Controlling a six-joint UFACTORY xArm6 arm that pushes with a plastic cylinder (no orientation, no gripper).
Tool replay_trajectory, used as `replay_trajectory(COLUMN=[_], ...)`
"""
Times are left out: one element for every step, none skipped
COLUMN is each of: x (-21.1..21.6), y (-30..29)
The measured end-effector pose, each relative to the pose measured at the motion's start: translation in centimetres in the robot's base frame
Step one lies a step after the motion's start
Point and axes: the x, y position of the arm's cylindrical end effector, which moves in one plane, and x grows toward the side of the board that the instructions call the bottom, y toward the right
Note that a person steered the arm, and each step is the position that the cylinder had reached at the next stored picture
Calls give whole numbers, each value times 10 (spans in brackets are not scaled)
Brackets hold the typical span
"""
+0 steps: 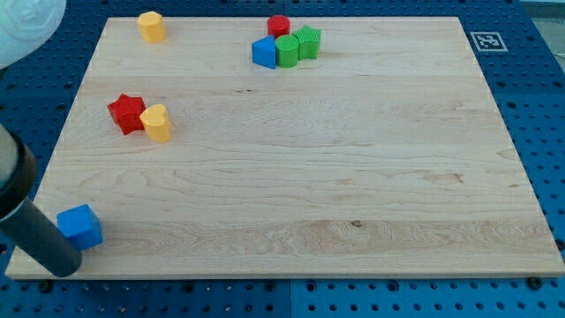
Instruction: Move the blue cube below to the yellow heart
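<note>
The blue cube point(79, 226) sits near the board's bottom-left corner. The yellow heart point(157, 123) lies at the view's upper left, well above the cube and a little to its right. It touches a red star point(126, 113) on its left. My dark rod comes in from the view's left edge. My tip point(62, 263) rests at the board's bottom-left edge, just below and left of the blue cube, against it or nearly so.
A second yellow block point(152, 26) lies at the top left. At top centre a red cylinder point(279, 26), a blue block point(264, 52) and two green blocks point(287, 49) point(308, 41) are clustered together. A marker tag point(486, 41) sits beyond the top-right corner.
</note>
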Motion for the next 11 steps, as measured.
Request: replay_trajectory(x=[-1, -1, -1, -1, -27, -35, -21, -16, -18, -28, -42], y=[-7, -35, -40, -40, -39, -36, -17, 3, 8, 33, 61])
